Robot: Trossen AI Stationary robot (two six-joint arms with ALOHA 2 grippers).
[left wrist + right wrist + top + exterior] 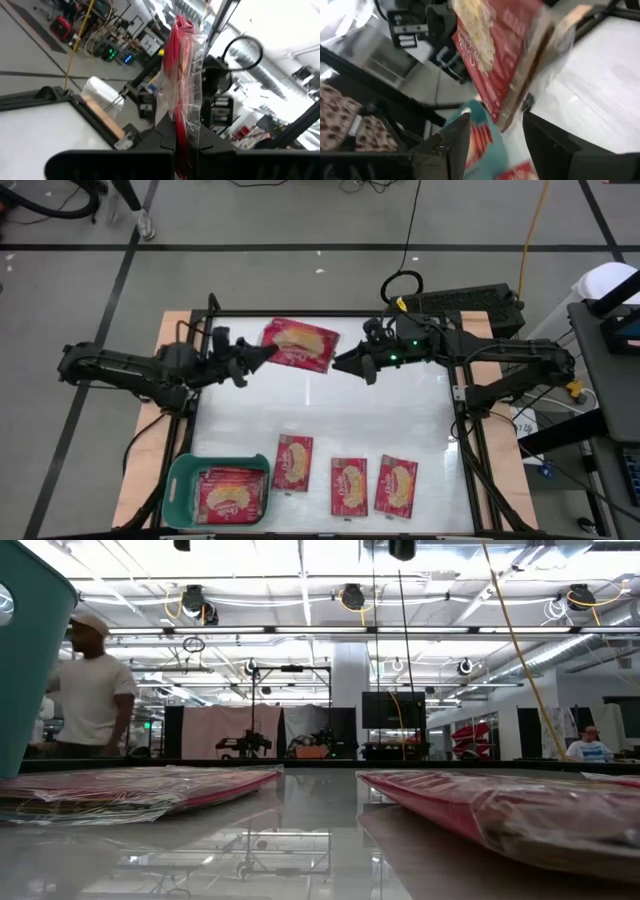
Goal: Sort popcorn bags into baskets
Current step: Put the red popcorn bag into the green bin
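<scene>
One bag in the air: a popcorn bag [300, 344] hangs between the two arms over the far part of the table [400, 400], its long axis running left to right.
Left gripper [262, 354]: closed on the bag's left edge; its wrist view shows the bag [182, 75] edge-on, rising from between the pinched fingers.
Right gripper [343, 361]: just off the bag's right edge, jaws parted and holding nothing; its wrist view shows the bag [505, 55] ahead of the open fingers, not between them.
Basket [180, 480]: near-left corner of the table, on the left arm's side, already holding bags [232, 497].
Key relation: the basket lies toward the near edge and slightly left of the left gripper, so the left arm is slightly the nearer one but, I judge, should hand the bag over to the right arm.
Bags left flat: three [292, 462] [348, 485] [396, 484] lie in a row near the front edge, right of the basket, long axes pointing front to back.
</scene>
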